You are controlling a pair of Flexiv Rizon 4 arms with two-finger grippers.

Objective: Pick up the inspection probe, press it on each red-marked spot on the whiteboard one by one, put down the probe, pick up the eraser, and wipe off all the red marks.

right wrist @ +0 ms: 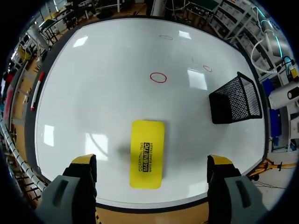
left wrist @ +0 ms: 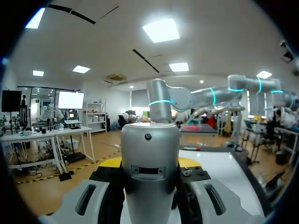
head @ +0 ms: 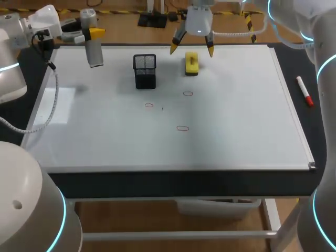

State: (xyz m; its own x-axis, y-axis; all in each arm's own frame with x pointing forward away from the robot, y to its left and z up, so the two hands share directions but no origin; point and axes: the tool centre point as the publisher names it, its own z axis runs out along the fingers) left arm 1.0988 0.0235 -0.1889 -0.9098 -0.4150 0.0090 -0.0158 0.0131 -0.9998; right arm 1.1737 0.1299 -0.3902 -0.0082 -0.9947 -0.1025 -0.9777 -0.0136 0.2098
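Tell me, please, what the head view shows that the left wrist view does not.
Only the head view shows the eraser, the mesh holder, the red marks and the right tool open above the eraser. Only the left wrist view shows the slot and screw on the probe. Both show the probe in the left tool, the whiteboard and the right arm.

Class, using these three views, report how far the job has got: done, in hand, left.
Done: the probe is picked up, held in the left gripper; whether the spots were pressed cannot be told. In hand: the open right gripper hovers over the yellow eraser lying on the whiteboard. Left: put down the probe, grasp the eraser, wipe off the three red marks.
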